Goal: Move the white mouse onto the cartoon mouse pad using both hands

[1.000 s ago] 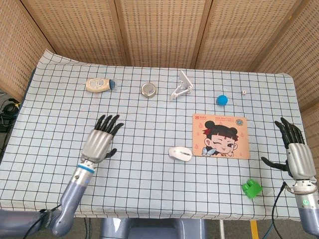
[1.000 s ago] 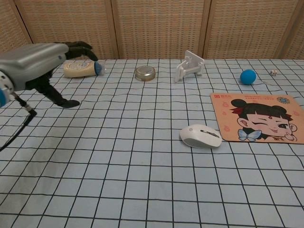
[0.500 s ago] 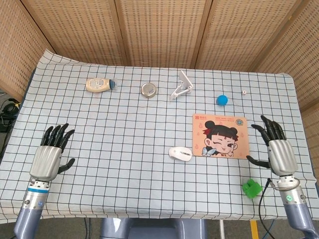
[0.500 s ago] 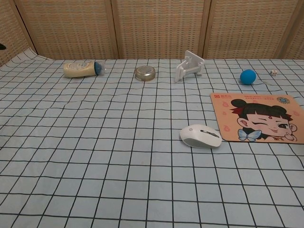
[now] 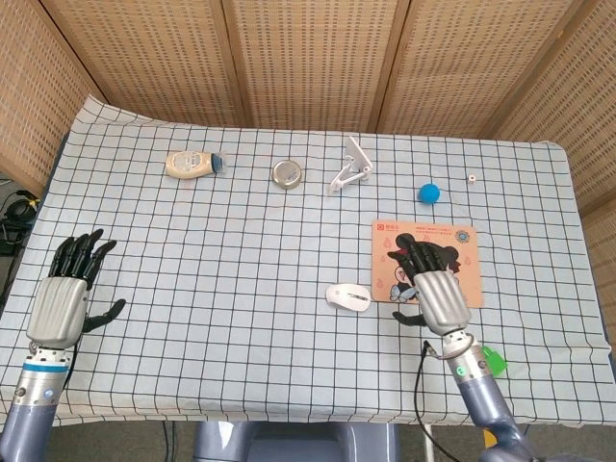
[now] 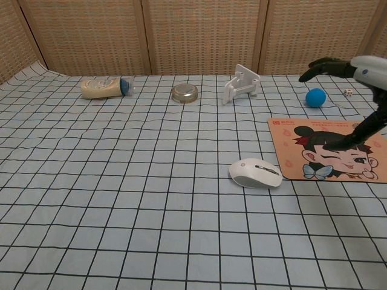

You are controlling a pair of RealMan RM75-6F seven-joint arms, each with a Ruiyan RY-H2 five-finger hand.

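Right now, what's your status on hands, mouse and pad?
Left hand open, far left. Right hand open, over the pad. Mouse untouched, just left of pad. Nothing between them.

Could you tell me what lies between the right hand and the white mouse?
Only the pad's left edge; the head view shows the right hand over the cartoon mouse pad, apart from the white mouse.

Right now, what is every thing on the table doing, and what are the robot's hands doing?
white mouse: on the cloth, just left of the pad, untouched.
cartoon mouse pad: flat, nothing resting on it.
right hand: open, above the pad.
left hand: open, far left, holding nothing.
bottle: lying on its side.
blue ball: sitting apart behind the pad.
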